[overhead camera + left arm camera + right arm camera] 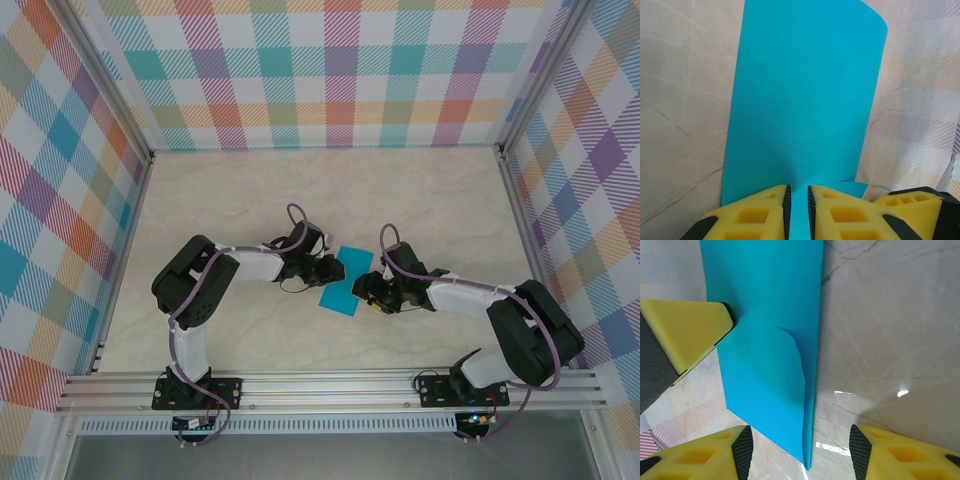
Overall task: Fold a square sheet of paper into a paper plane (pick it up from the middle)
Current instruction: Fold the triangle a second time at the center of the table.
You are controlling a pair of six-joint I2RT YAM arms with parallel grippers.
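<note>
The square sheet of paper (343,280) lies bright cyan on the marble table between my two grippers, folded over on itself. In the right wrist view, the sheet (765,340) has an upper layer with a curled edge over a lower one. My left gripper (333,268) is at its left side. Its pads stand a narrow slot apart (799,187), with the paper (805,90) puckering into that slot. My right gripper (372,292) is at the sheet's right side. Its jaws are wide open (801,440) and straddle the sheet's pointed near corner without touching it.
Plaid walls (340,70) enclose the table on three sides. An aluminium rail (330,385) carrying both arm bases runs along the near edge. Bare marble (250,190) stretches behind and to both sides of the sheet.
</note>
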